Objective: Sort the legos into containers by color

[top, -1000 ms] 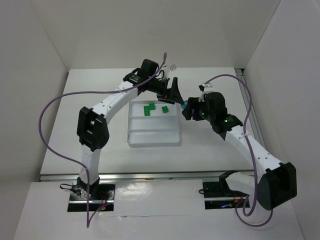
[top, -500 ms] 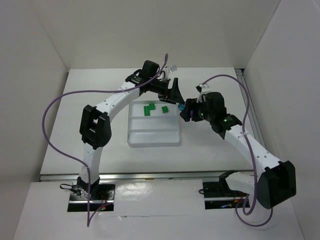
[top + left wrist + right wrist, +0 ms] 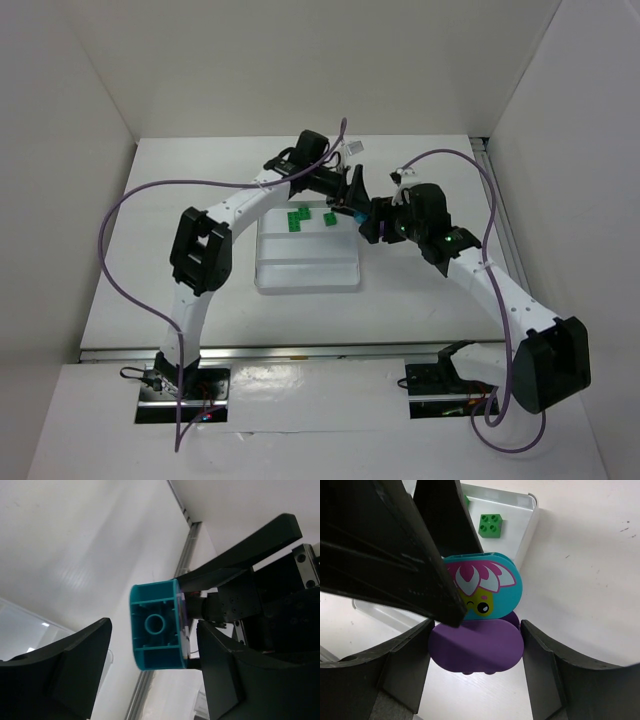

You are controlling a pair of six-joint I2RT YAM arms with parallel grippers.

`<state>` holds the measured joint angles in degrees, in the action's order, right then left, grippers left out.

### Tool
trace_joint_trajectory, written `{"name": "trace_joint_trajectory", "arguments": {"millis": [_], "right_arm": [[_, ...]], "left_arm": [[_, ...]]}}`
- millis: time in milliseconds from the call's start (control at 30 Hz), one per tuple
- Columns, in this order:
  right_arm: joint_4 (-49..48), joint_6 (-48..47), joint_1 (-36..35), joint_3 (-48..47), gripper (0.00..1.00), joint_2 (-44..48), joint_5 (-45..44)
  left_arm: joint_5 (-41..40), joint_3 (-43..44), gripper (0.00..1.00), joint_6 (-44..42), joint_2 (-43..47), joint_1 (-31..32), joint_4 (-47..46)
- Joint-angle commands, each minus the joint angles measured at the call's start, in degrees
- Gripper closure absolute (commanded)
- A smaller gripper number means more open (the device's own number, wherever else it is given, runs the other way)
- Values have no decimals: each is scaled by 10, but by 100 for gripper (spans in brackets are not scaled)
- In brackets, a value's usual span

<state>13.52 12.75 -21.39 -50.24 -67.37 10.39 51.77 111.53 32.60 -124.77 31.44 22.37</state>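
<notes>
**A:** The tray (image 3: 305,278) sits mid-frame in the overhead view. Where's the odd piece?

**B:** Off the tray. The teal-and-purple piece (image 3: 487,587) hangs just beside its upper right corner, with the right gripper (image 3: 476,630) pinching the purple half between both fingers.

**A:** And the left gripper (image 3: 153,627)?

**B:** Fingers spread, one on each side of the teal half. Its own camera shows a small gap either side.

**A:** And the green legos (image 3: 296,220)?

**B:** In the tray's upper compartment (image 3: 300,243), toward its top edge, left of both grippers.
</notes>
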Motion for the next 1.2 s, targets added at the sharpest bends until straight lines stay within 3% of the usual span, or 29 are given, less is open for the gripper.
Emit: {"name": "trace_joint_trajectory", "arguments": {"millis": [0,133,167,267,333,400,500,567,600,633,867,933,1000,1067,1100,1167], "right_arm": [[-26,-5,-4,-22,33,-2,8],[-26,-5,-4,-16,33,-2,2],[-26,-5,-4,-16,33,-2,-3],[-26,-5,-4,-11,33,-2,-3],[-26,-5,-4,-11,33,-2,-3],[-26,-5,-4,-11,33,-7,-3],[-26,1,-4,-11,33,-7,-8],[-19,6,-4,-11,17,-1,-14],[-19,6,-4,-11,9,5,-20],[-19,13,-4,-16,1,10,-26],[9,27,-4,-45,1,56,-31],[-25,62,1,-45,1,68,-14],[-112,96,22,-23,2,70,53],[-183,163,43,3,4,48,158],[-262,210,43,11,4,32,180],[-352,259,51,40,4,27,218]], "left_arm": [[62,-17,21,33,5,5,-62],[76,-22,31,41,5,5,-73],[76,-22,39,41,5,5,-73],[76,-22,45,41,5,5,-73],[71,-27,56,41,5,5,-73],[65,-27,61,41,10,5,-73],[54,-27,83,41,10,5,-63],[47,-22,97,41,10,5,-63],[40,-22,100,41,10,-1,-63],[40,-22,100,48,10,-7,-63],[39,-27,100,74,43,-80,-63],[39,-56,100,115,67,-108,-97],[46,-137,100,170,121,-135,-236],[62,-204,100,290,152,-153,-378],[68,-246,100,322,160,-169,-470],[79,-275,100,396,176,-183,-533]]}}
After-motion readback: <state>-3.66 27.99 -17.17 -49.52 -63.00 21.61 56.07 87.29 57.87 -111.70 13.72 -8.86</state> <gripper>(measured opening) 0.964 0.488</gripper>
